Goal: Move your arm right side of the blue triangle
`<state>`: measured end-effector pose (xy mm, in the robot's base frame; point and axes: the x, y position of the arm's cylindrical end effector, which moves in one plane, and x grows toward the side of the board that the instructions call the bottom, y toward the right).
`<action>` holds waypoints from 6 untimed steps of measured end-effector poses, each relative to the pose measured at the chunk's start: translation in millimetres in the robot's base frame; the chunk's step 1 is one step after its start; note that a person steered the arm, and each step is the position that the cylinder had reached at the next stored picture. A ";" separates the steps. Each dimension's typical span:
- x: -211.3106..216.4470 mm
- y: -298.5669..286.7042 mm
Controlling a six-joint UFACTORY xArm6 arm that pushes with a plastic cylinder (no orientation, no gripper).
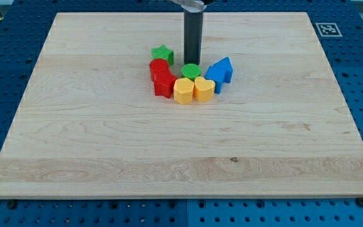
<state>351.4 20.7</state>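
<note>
Blue triangle (pixel 220 71) sits at the right end of the block cluster on the tabletop (pixel 106 145). We place my tip (pixel 191 62), a gripperless rod, to its left, just above the green round block (pixel 191 70) and right of the green star (pixel 162 53).

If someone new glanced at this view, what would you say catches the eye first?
A tight cluster of small coloured blocks sits above the middle of the pale wooden board: a green star block, red blocks, two yellow blocks, a green round block and a blue block at the view's right. The dark rod drops from the view's top, my tip just behind the green round block.
</note>
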 end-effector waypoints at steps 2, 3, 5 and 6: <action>-35.4 57.5; -38.0 102.9; -3.0 106.5; 18.6 96.9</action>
